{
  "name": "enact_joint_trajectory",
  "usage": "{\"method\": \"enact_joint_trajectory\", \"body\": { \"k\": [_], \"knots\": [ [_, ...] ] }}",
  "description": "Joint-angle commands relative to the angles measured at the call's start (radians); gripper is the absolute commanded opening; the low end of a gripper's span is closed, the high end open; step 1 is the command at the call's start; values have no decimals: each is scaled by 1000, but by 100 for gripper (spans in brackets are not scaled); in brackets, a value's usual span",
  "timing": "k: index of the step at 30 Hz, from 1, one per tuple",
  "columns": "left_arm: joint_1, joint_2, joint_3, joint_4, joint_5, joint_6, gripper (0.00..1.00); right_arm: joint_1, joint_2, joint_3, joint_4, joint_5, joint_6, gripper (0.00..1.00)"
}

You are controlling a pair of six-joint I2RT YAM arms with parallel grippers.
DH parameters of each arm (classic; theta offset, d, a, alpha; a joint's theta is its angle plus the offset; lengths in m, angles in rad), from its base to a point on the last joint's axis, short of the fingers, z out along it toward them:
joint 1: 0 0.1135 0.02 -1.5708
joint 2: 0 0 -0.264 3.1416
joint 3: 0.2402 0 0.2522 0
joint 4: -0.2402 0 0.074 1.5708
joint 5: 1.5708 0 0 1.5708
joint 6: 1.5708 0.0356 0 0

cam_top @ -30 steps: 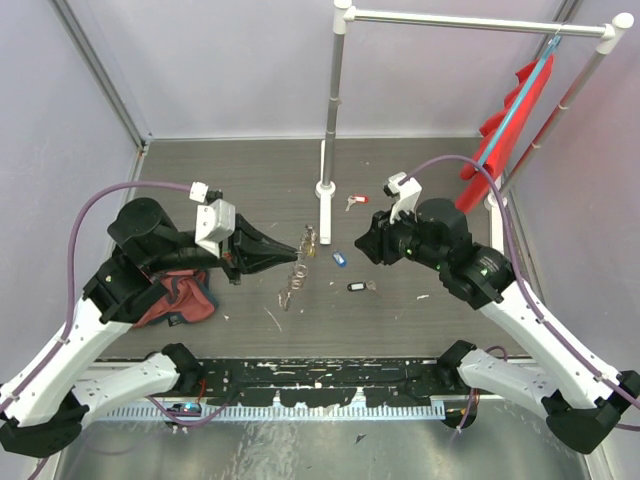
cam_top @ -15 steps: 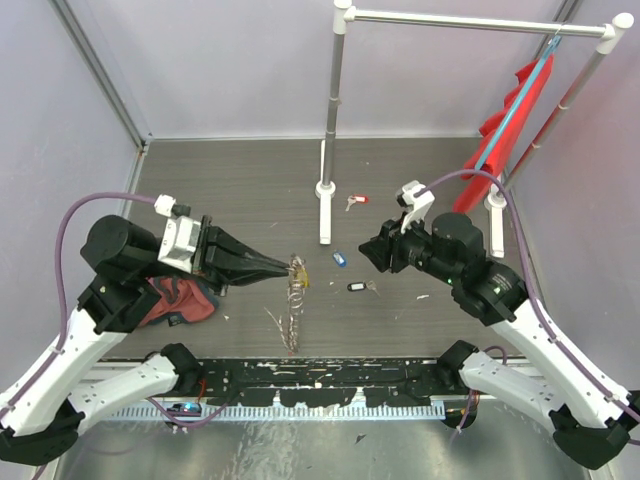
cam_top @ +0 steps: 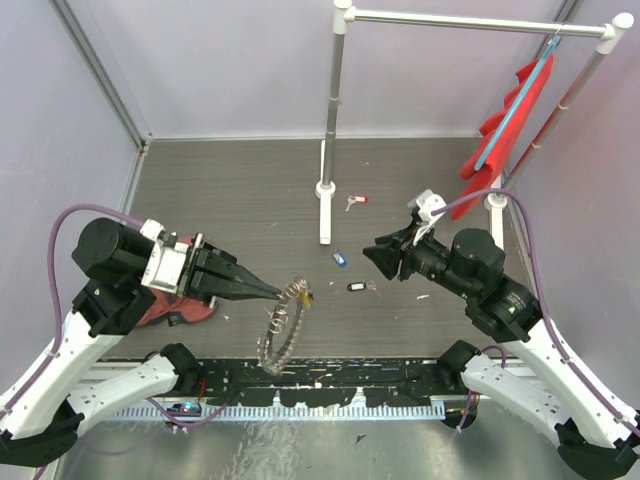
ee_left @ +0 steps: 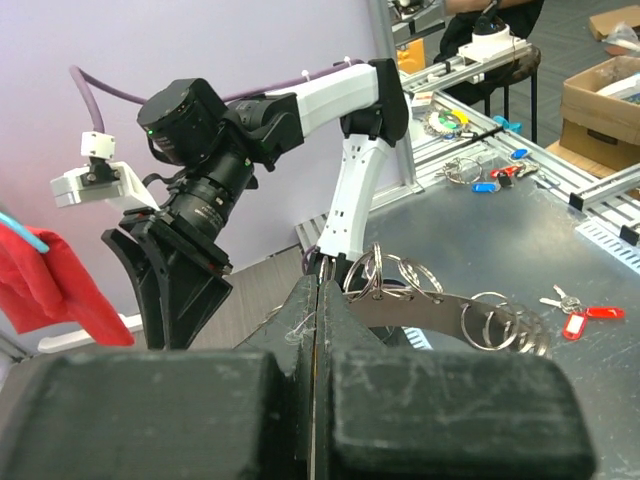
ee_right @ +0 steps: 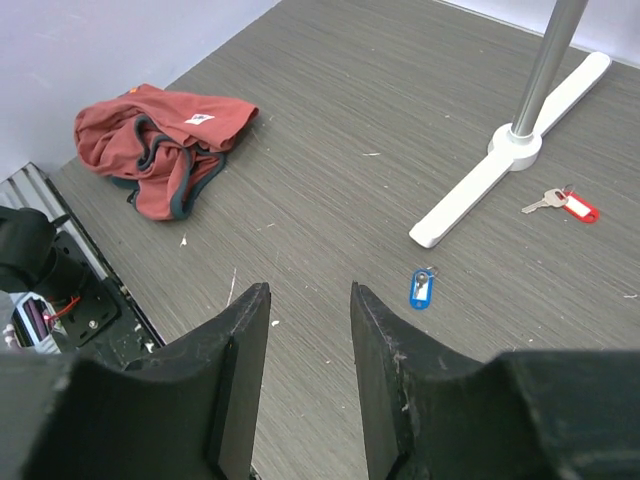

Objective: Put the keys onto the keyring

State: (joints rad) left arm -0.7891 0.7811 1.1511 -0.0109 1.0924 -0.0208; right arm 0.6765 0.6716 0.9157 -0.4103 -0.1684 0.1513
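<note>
The keyring point(cam_top: 281, 328) is a wide loop of silvery metal strung with small rings, lifted off the table. My left gripper point(cam_top: 287, 293) is shut on its upper edge. In the left wrist view the jaws point(ee_left: 318, 292) are pressed together and the keyring's band point(ee_left: 440, 312) runs off to the right. Three keys lie on the table: a red-tagged one point(cam_top: 355, 201) point(ee_right: 566, 204), a blue-tagged one point(cam_top: 339, 259) point(ee_right: 421, 288) and a black-tagged one point(cam_top: 358, 287). My right gripper point(cam_top: 379, 256) point(ee_right: 308, 292) hangs open above the table right of the blue key, holding nothing.
A white stand base point(cam_top: 324, 205) point(ee_right: 505, 175) with an upright pole sits behind the keys. A crumpled red cloth point(cam_top: 170, 305) point(ee_right: 165, 145) lies under the left arm. A red garment point(cam_top: 512, 115) hangs at the far right. A black rail point(cam_top: 320, 375) runs along the near edge.
My left gripper has drawn back toward the near left and raised the keyring a little higher. The right gripper has moved back to the right and spread its fingers wider.
</note>
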Motion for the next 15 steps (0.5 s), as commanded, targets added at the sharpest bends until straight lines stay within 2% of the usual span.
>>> {"method": "enact_joint_trajectory", "body": {
  "k": [1,4,8,15],
  "knots": [
    [-1,-7,47,-33,7,64,0,3,-8,10,60,-6,-22,44],
    [-2,-2,65,-155,-100,110,0,2,38,28,6,84,17,42],
    [-2,3,64,-226,-268,104,0,2,146,65,-84,115,53,38],
    [-1,25,37,-299,-387,124,0,2,354,127,-242,226,195,36]
  ]
}}
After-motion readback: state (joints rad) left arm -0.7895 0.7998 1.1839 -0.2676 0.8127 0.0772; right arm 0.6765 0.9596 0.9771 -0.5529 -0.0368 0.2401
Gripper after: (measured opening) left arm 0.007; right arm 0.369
